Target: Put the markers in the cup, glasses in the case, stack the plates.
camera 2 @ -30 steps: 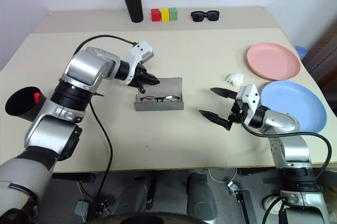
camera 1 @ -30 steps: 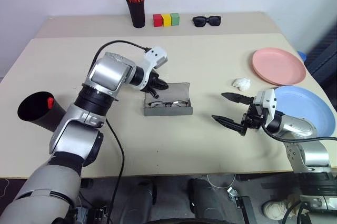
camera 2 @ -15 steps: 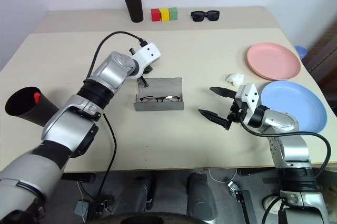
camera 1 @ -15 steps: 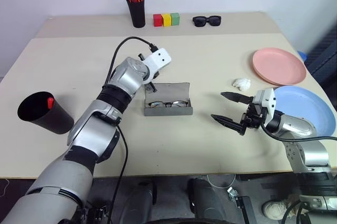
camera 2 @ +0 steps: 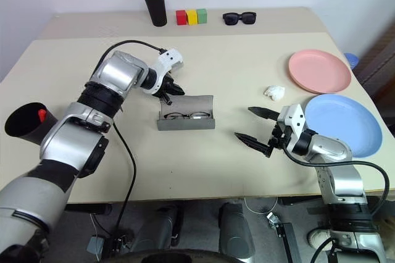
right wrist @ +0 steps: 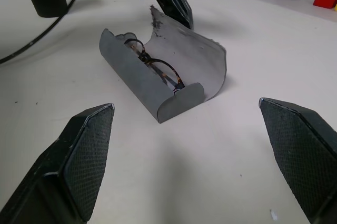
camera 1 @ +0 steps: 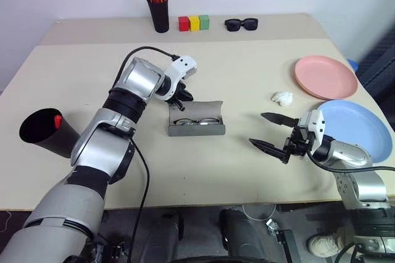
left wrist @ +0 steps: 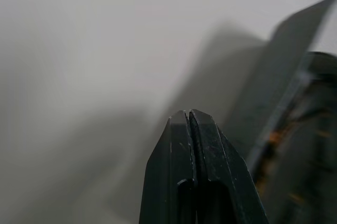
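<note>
The grey case (camera 1: 196, 128) lies open mid-table with the wire-framed glasses (camera 1: 196, 121) inside, also in the right wrist view as case (right wrist: 181, 100) and glasses (right wrist: 158, 69). My left gripper (camera 1: 183, 95) is shut and empty, its tip at the raised lid's rear left corner (left wrist: 284, 61). My right gripper (camera 1: 257, 128) hangs open and empty to the right of the case, pointing at it. The black cup (camera 1: 43, 132) at the far left holds a red-capped marker (camera 1: 57, 120). The pink plate (camera 1: 326, 76) and blue plate (camera 1: 355, 128) lie side by side at the right.
A black pen holder (camera 1: 160, 13) with orange pens, coloured blocks (camera 1: 194, 23) and black sunglasses (camera 1: 241, 25) line the far edge. A crumpled white tissue (camera 1: 282, 97) lies between the case and the pink plate. My left arm's cable loops above the table.
My left arm swung its forearm out and back; its shut gripper is again at the lid's rear left corner. The right gripper stays open and still.
</note>
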Controlling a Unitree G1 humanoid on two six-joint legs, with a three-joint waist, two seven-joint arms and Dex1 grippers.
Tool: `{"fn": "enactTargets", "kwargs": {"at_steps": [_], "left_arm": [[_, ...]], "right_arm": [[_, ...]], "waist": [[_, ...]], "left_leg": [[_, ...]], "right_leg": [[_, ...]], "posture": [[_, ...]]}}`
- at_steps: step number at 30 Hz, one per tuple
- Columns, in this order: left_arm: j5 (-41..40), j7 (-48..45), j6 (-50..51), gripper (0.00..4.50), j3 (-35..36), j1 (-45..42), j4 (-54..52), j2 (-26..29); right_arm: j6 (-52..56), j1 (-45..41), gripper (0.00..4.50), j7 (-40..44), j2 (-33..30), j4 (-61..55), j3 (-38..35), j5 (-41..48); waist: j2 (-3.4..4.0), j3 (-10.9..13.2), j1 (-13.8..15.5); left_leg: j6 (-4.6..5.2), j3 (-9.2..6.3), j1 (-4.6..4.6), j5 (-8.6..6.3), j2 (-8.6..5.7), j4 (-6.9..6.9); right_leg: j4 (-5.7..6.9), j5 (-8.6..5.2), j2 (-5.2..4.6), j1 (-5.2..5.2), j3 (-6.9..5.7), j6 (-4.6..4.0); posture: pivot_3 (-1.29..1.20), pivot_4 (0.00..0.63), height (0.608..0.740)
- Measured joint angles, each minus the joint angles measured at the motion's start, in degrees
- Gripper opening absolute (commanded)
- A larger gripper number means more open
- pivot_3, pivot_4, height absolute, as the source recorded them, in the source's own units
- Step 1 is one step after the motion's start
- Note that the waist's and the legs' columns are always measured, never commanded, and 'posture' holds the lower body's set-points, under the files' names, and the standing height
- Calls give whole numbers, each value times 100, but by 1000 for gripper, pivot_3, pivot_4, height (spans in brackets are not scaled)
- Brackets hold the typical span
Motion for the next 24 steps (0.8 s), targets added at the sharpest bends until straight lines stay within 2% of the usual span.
{"fn": "enactTargets", "kwargs": {"at_steps": [9, 17, 20, 24], "left_arm": [[-455, -352, 1040, 20, -371, 922, -2036, 453], [-604, 195, 1164, 20, -243, 1596, -3013, 532], [-605, 705, 632, 20, 82, 1883, -3039, 315], [-767, 1918, -1041, 20, 1111, 2390, -2998, -534]], "right_arm": [[181, -84, 4500, -61, -11, -20, 27, 4], [340, -17, 4500, -269, -22, 8, 27, -85], [371, 12, 4500, -579, -11, 26, -4, -219], [529, -15, 4500, -1150, -1, 4, -248, -245]], "waist": [[3, -2, -2], [17, -29, 18], [29, -40, 30], [18, -33, 64]], "left_leg": [[0, -3, 3, 0, 1, 0], [1, -3, 35, -1, 2, -2], [1, -2, 40, -1, 3, -1], [-9, -14, 0, 5, 12, 7]], "right_leg": [[2, 0, 0, 0, 1, -1], [-2, -1, -1, 34, 1, -2], [-1, 0, -4, 38, 4, -3], [-2, 6, -11, 2, 2, -9]], "posture": [[0, 150, 740], [0, 150, 740], [0, 150, 740], [0, 150, 740]]}}
